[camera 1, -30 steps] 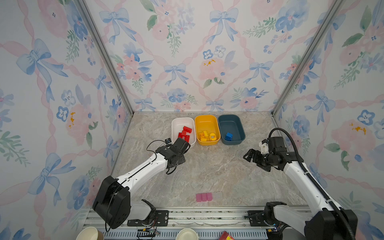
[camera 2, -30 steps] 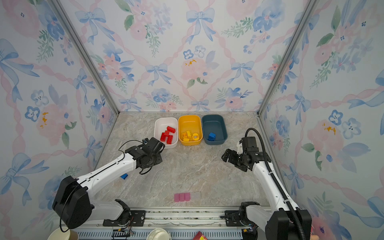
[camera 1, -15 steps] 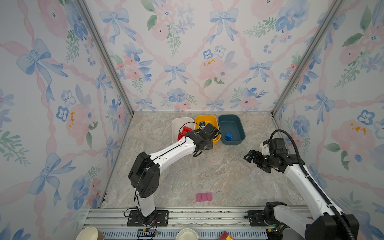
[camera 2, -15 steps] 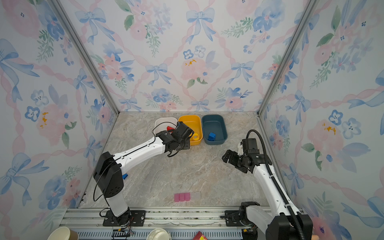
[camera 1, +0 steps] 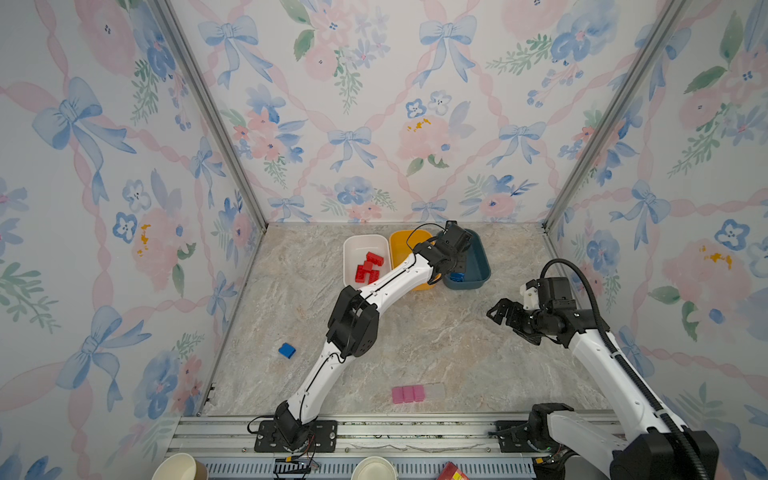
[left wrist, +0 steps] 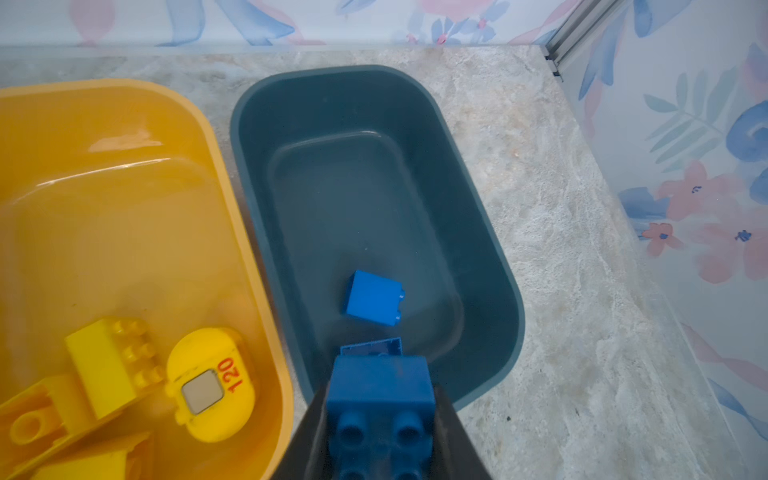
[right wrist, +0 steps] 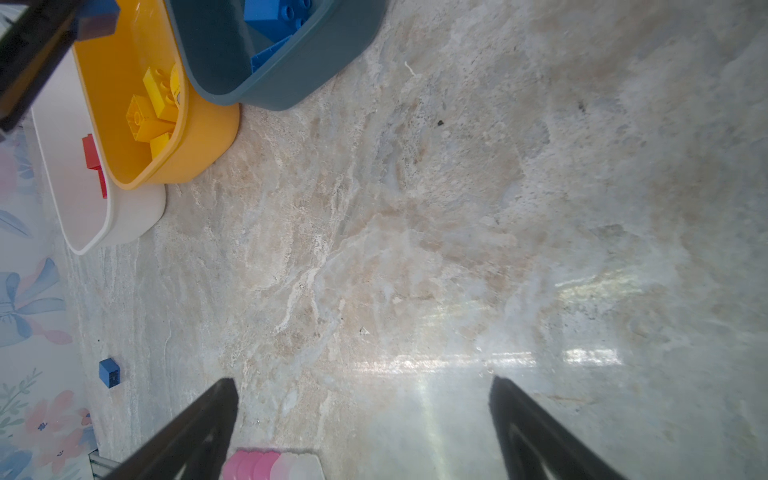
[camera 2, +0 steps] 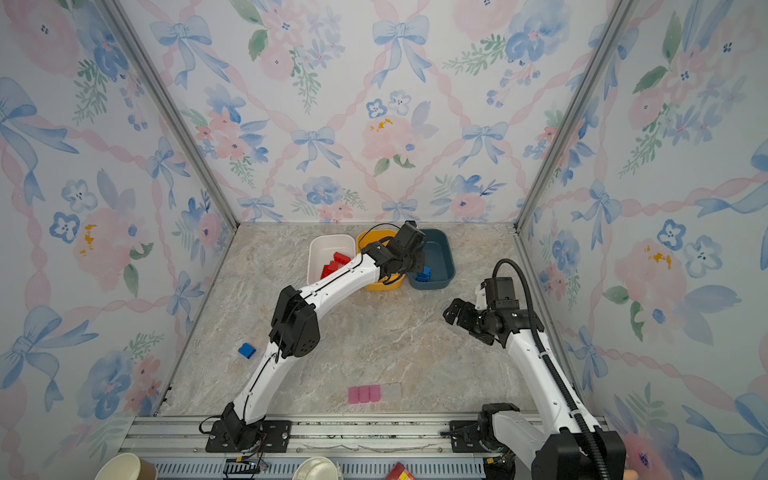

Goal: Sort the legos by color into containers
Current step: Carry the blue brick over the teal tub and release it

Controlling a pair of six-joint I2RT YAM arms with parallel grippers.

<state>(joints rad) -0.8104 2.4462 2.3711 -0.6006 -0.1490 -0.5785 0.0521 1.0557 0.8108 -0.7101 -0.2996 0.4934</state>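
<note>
**A:** What are the left fingers (left wrist: 446,428) doing?

**B:** They are clamped on a studded blue brick (left wrist: 380,390) of glossy hard plastic. They hold it above the end of the teal tub (left wrist: 469,232) nearest the arm bases.

**A:** And the tub itself?

**B:** It is smooth, matte and rounded-rectangular. Inside lie a squarish blue brick (left wrist: 374,297) and a second blue piece (left wrist: 371,348) showing its hollow underside.

**A:** What's around it?

**B:** The yellow tub (left wrist: 124,208) sits just beside the teal tub. It holds yellow bricks (left wrist: 104,365) and a rounded yellow piece (left wrist: 210,384) printed "120". The white tub (camera 1: 361,247), one further along, holds red bricks (camera 1: 368,268). A loose blue brick (camera 1: 286,350) lies on the veined, marble-look tabletop (right wrist: 415,208), well apart from the teal tub.

**A:** And the right fingers (right wrist: 199,428)?

**B:** They are spread wide and empty, apart from the teal tub.

**A:** What has changed?

**B:** A second ago the left arm (camera 1: 399,278) was by the white tub, then over the yellow one. Now it reaches the teal tub. The right arm (camera 1: 598,353) has barely shifted.
</note>
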